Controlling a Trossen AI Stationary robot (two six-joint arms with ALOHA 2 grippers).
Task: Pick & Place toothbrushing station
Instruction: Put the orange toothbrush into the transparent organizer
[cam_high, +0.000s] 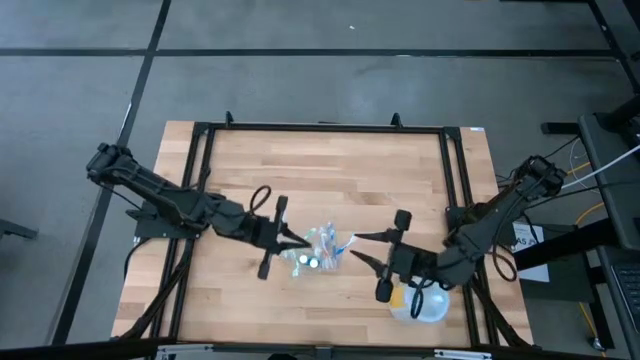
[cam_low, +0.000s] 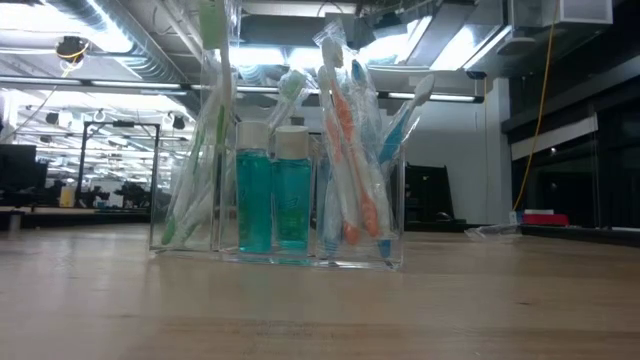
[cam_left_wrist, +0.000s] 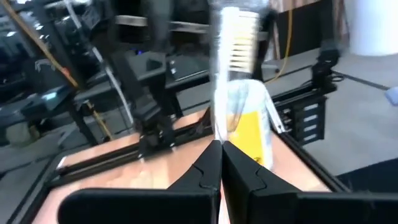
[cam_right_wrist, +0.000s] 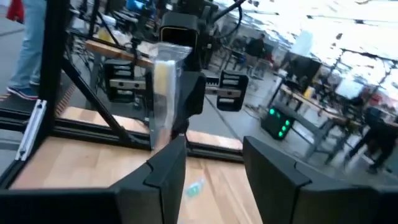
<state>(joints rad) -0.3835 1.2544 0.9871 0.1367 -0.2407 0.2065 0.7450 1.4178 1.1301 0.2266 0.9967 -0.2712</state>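
Observation:
The toothbrushing station (cam_high: 318, 252), a clear holder, stands on the table's middle. In the low view the station (cam_low: 280, 200) holds several wrapped toothbrushes and two teal bottles upright. My left gripper (cam_high: 300, 241) is level just left of it, shut (cam_left_wrist: 221, 146) at a wrapped toothbrush (cam_left_wrist: 239, 43) that stands upright in front of it. My right gripper (cam_high: 360, 248) faces it from the station's right side and is open (cam_right_wrist: 211, 149) with nothing between its fingers. The same toothbrush (cam_right_wrist: 163, 93) shows just past one of its fingertips. My left gripper pinches the clear wrapper (cam_left_wrist: 217, 134) of the toothbrush between its two shut fingertips, coming at it level from the table's left. The toothbrush stands upright, bristle end up, above the fingers. Its lower end is hidden, so whether it hangs clear of the station cannot be told.
A round white and yellow container (cam_high: 420, 300) sits near the table's front right, under the right arm. Black frame rails (cam_high: 320, 127) run along the table's edges. A person's legs (cam_right_wrist: 25, 50) show beyond the table.

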